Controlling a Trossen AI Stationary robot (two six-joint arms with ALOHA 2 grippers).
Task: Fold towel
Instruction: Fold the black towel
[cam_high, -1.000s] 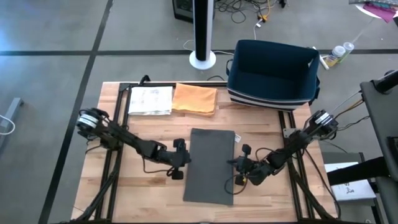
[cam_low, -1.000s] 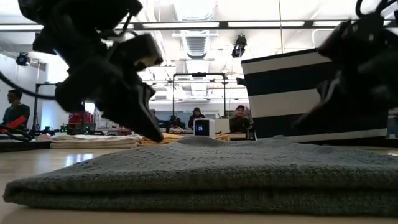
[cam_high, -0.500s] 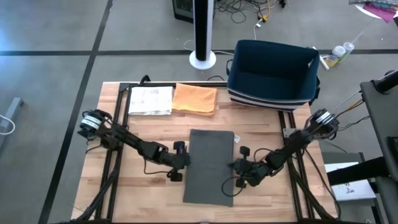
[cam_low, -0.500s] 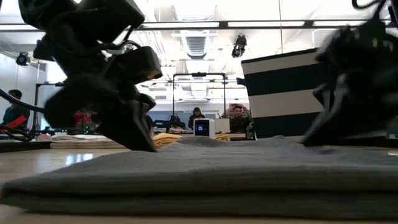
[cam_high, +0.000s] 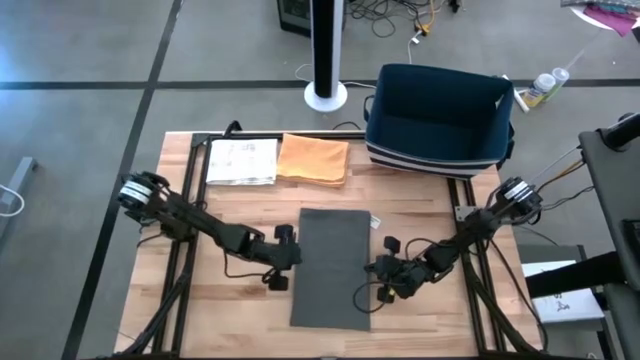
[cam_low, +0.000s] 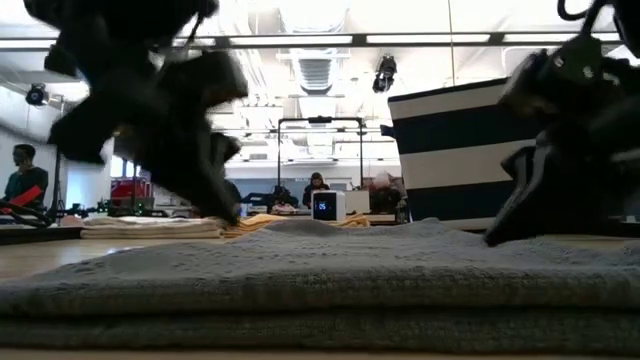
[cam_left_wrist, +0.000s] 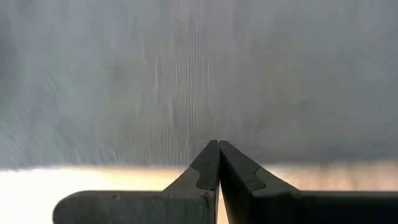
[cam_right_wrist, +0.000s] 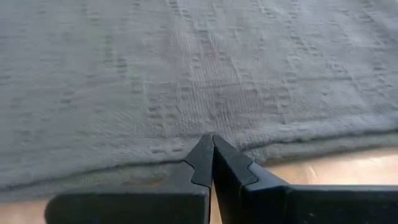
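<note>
The grey towel (cam_high: 331, 268) lies folded into a long flat rectangle on the wooden table, its long sides running near to far. My left gripper (cam_high: 290, 256) is shut, low at the towel's left long edge (cam_left_wrist: 124, 163), with its tips (cam_left_wrist: 218, 144) pointing at the cloth. My right gripper (cam_high: 372, 272) is shut at the right long edge. In the low view the towel (cam_low: 320, 290) fills the foreground, with both arms standing behind it. My left gripper has its shut fingertips at the towel's left long edge, slanting steeply down from the table's left; I cannot tell whether they touch the cloth. My right gripper sets its shut fingertips (cam_right_wrist: 205, 155) against the towel's right long edge (cam_right_wrist: 292, 146), slanting down from the table's right, fingers across that edge. The towel stays flat on the table.
A navy striped basket (cam_high: 440, 115) stands at the far right of the table. A folded orange cloth (cam_high: 314, 160) and a white folded piece (cam_high: 241, 160) lie along the far edge. People (cam_low: 315, 190) show in the room beyond. Bare wood lies near and left of the towel.
The whole towel has slid a little toward the table's left, staying flat. My right gripper has moved left with it at its right edge, and my left gripper has drawn back leftward by about as much. Both stayed shut.
</note>
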